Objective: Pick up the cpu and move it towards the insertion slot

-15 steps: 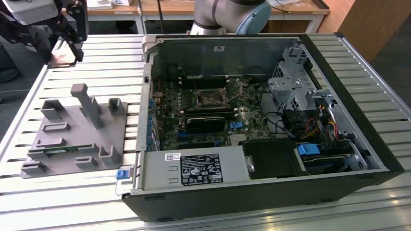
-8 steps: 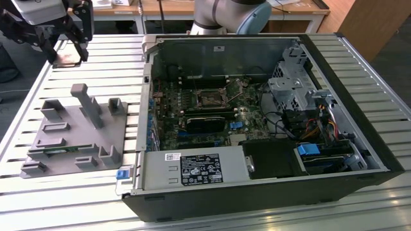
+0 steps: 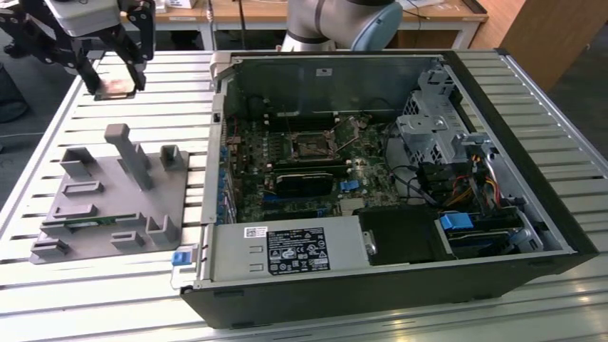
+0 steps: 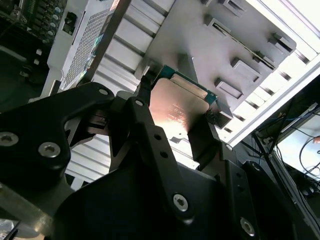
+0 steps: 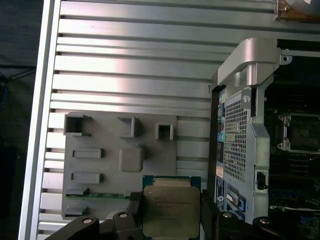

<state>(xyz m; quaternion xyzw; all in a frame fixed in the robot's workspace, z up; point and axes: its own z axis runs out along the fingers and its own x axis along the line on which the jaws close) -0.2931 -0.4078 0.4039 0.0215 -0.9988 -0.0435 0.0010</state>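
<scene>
My gripper (image 3: pixel 115 84) hangs above the slatted table at the exterior view's far left, beyond the grey fixture, shut on the cpu (image 3: pixel 116 88). Both wrist views show the chip pinched by two opposite edges between the black fingers (image 5: pixel 135 206): the cpu's (image 5: pixel 167 202) silvery top with a green rim, and the cpu's (image 4: pixel 176 107) metal face catching a pinkish glare. The insertion slot (image 3: pixel 312 145), a square black socket with a metal frame, lies on the motherboard inside the open case, well off to the exterior view's right of the gripper. In the first wrist view the insertion slot (image 5: pixel 302 131) sits past the case wall.
A grey fixture (image 3: pixel 100 203) with pegs and pockets lies on the table, a green memory stick (image 3: pixel 87 222) resting in it. The open computer case (image 3: pixel 380 185) has raised side walls, a drive cage (image 3: pixel 432 135), cables and a power supply (image 3: pixel 285 251).
</scene>
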